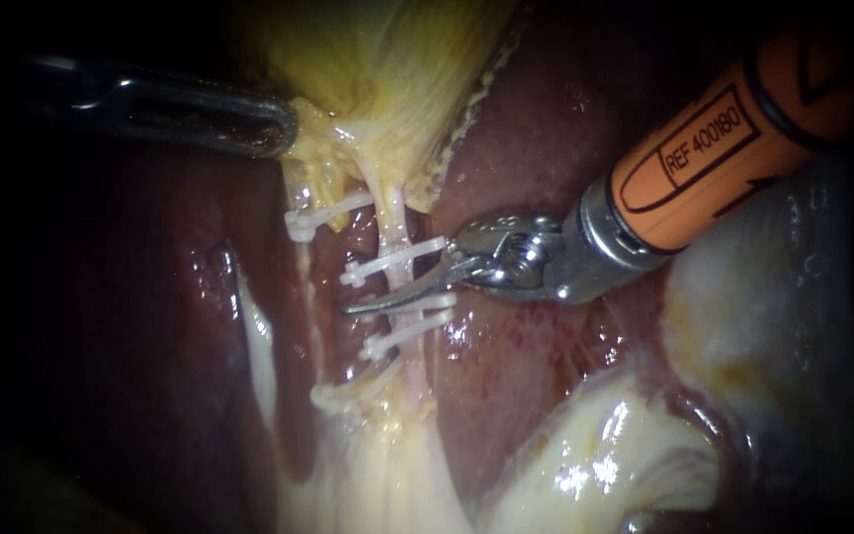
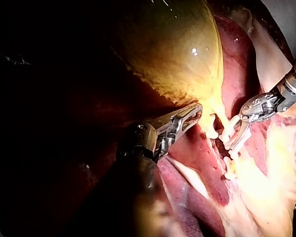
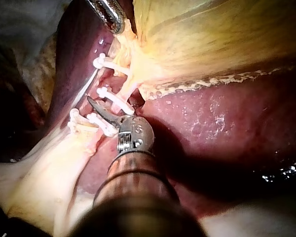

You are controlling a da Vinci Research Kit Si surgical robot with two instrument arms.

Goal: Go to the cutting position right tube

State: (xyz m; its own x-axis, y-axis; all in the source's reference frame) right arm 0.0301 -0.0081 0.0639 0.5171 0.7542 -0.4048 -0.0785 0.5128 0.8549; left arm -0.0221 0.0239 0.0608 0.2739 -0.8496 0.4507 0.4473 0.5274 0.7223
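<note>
The right tube (image 1: 394, 220) runs pale down from the yellow gallbladder (image 1: 387, 59), crossed by white clips (image 1: 392, 259) above and below my right instrument (image 1: 394, 287). That instrument has an orange shaft and thin blades. Its blades stand open across the tube between the clips, one blade's tip showing past the tube's left side. In the right wrist view the same blades (image 3: 99, 109) lie among the clips (image 3: 113, 101). My left instrument (image 1: 284, 129) is shut on the gallbladder's lower end, also seen in the left wrist view (image 2: 195, 112).
A left tube (image 1: 306, 287) with its own clips (image 1: 320, 214) lies just beside the right tube. Dark red liver (image 1: 546, 346) surrounds both. Pale fatty tissue (image 1: 595, 455) fills the lower right.
</note>
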